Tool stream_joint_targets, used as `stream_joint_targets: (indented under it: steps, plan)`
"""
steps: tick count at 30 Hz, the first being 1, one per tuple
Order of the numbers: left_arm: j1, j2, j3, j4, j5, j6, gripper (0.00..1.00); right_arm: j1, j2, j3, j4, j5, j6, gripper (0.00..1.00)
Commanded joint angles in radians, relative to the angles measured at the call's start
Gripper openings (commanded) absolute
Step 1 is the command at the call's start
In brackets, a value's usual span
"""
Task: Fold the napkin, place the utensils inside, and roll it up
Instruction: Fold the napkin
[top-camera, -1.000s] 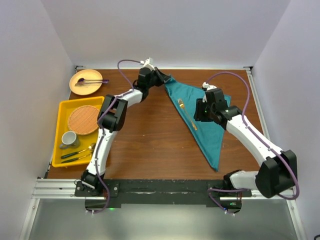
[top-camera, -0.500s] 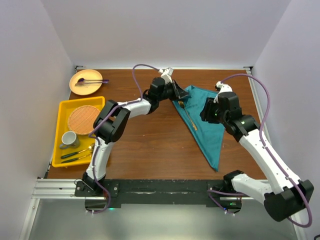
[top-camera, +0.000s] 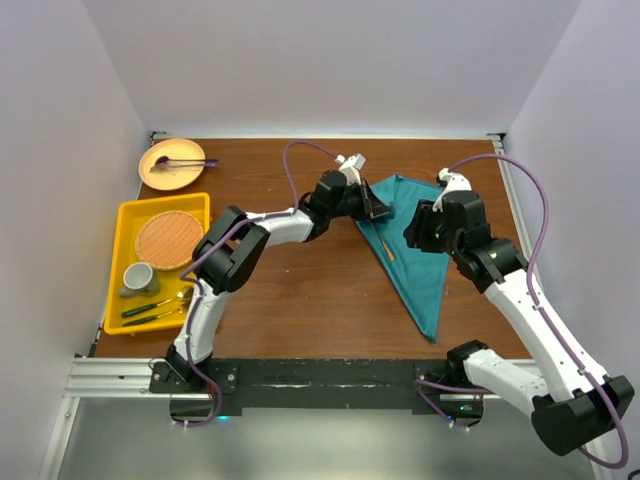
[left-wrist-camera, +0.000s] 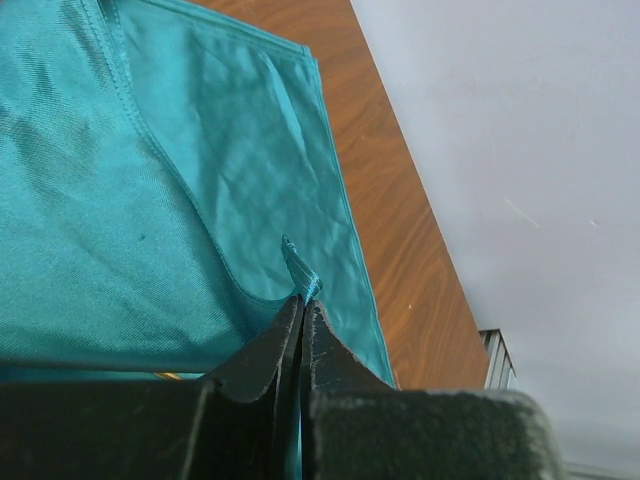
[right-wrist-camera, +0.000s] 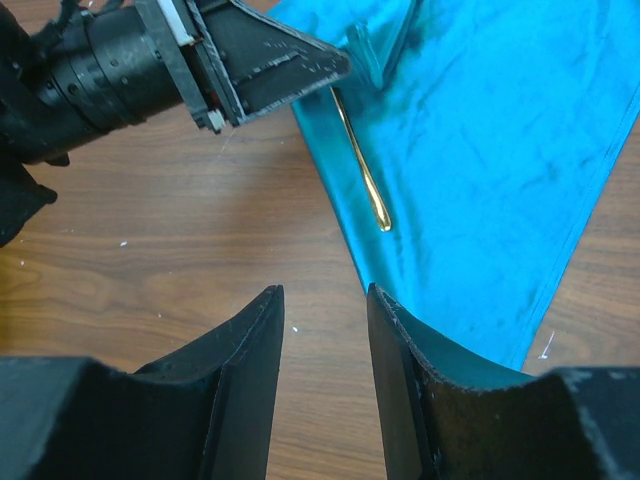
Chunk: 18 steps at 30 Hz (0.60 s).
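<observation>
Only the handle of the slender gold metal fork (right-wrist-camera: 362, 165) shows; its head is lost under a raised fold. Nearest, the right gripper (right-wrist-camera: 322, 300) hangs jaws apart, empty, over the brown wooden table (right-wrist-camera: 180, 260), just beside the long edge of the teal cloth napkin (right-wrist-camera: 480, 150). Farther back, the left gripper (left-wrist-camera: 300, 305) pinches a napkin corner above the fork.

Robot lab test cell, not a home. Wooden table (top-camera: 300, 300) is boxed in by plain white panels (top-camera: 330, 60) on its left, far and right sides. Aluminium rail (top-camera: 110, 375) along the table's near edge carries the left arm (top-camera: 203, 300) and right arm (top-camera: 527, 310), purple cables (top-camera: 288, 172) looping off them. Staged cup (top-camera: 138, 277) in a yellow tray (top-camera: 128, 213) at the table's left end.
</observation>
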Motion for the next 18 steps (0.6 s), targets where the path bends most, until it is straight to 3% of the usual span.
stream_joint_targets:
  steps: [1,18]
  plan:
    - [-0.020,-0.035,0.008,0.009,-0.011,0.034,0.03,0.000,-0.030,-0.013,0.003,0.027,0.013,0.43]
    - [-0.060,-0.026,-0.072,-0.014,0.021,0.028,0.05,0.000,-0.022,-0.046,0.020,0.013,0.032,0.45]
